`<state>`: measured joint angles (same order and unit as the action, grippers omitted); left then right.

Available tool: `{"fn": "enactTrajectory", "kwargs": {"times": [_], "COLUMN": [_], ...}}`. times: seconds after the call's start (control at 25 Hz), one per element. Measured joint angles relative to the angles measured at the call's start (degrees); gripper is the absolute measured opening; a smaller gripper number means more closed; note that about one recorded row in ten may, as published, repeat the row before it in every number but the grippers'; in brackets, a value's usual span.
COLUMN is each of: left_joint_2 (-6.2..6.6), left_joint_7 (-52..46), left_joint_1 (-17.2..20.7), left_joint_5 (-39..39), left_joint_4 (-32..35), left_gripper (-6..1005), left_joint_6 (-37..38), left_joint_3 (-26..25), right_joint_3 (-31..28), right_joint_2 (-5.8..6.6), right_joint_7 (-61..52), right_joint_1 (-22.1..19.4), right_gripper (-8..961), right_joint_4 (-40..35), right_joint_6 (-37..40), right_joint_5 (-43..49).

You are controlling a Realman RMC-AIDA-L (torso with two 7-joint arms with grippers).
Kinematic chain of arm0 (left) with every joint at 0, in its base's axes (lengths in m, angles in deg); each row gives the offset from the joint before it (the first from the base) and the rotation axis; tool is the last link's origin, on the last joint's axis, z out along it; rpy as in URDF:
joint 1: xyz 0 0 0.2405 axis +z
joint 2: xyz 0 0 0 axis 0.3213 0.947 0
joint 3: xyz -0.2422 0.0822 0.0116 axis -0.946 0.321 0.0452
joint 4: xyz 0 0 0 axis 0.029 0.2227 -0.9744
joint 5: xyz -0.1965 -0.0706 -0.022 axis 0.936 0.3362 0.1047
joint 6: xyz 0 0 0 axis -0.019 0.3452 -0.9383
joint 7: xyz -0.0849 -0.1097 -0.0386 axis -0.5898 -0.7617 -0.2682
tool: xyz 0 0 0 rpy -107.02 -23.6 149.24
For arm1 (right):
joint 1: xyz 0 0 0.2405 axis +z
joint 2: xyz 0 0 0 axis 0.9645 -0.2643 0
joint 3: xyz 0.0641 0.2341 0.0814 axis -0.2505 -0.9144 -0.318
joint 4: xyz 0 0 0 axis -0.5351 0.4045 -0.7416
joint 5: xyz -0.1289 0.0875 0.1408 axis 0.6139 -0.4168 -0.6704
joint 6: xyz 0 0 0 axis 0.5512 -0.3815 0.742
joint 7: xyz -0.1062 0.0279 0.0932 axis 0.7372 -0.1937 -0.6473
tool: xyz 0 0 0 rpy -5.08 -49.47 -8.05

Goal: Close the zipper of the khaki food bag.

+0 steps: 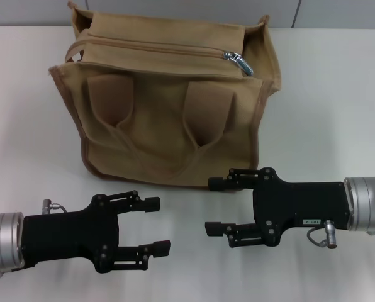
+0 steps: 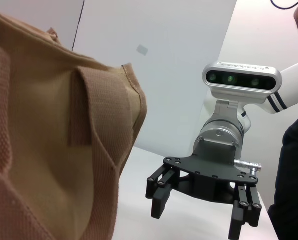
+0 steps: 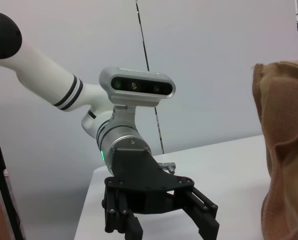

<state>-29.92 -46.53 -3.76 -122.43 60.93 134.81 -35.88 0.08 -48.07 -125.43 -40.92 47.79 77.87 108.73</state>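
Both arms low and level, grippers facing each other.

The left gripper (image 1: 155,224) reaches in from 8 o'clock, fingers spread wide and pointing toward 3. The right gripper (image 1: 214,206) enters from 4 o'clock, fingers likewise parted, pointing toward 9, holding nothing.

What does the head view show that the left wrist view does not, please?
Only the head view shows the zipper with its silver pull near the bag's right end, and the left gripper, open, on the table. Only the left wrist view shows the right arm's camera bar. Both show the khaki bag and the open right gripper, neither gripper touching the bag.
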Motion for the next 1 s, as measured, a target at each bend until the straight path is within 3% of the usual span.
{"fn": "enactTrajectory", "kwargs": {"times": [1.0], "left_joint_2": [0.00], "left_joint_7": [0.3], "left_joint_1": [-0.1], "left_joint_5": [0.3], "left_joint_4": [0.0], "left_gripper": [800], "left_joint_6": [0.8], "left_joint_3": [-0.1], "right_joint_3": [0.4], "right_joint_2": [0.08], "right_joint_7": [0.0], "right_joint_1": [0.1], "right_gripper": [751], "right_joint_4": [-0.4], "right_joint_6": [0.3], "right_joint_5": [0.0]}}
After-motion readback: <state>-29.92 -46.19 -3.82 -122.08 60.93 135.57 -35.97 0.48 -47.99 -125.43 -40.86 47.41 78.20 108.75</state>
